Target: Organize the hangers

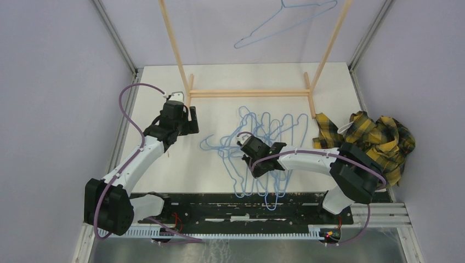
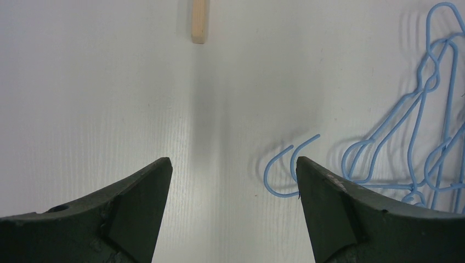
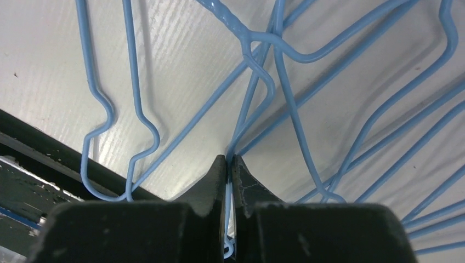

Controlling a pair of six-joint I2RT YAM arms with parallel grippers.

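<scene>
Several light-blue wire hangers [image 1: 263,142] lie tangled in a pile on the white table, between the two arms. One more hanger [image 1: 285,21] hangs high on the wooden rack [image 1: 249,93] at the back. My right gripper [image 1: 262,160] is over the pile and shut on the wire of one hanger [image 3: 249,104]; the wire runs between its closed jaws [image 3: 230,161]. My left gripper [image 1: 192,119] is open and empty, left of the pile near the rack's left foot. In the left wrist view two hanger hooks [image 2: 282,167] lie just beside the right fingertip [image 2: 310,170].
A yellow-black plaid cloth [image 1: 367,137] is heaped at the right of the table. The rack's wooden poles and crossbar stand at the back; one pole foot [image 2: 200,22] shows ahead of the left gripper. A black rail [image 1: 247,205] runs along the near edge.
</scene>
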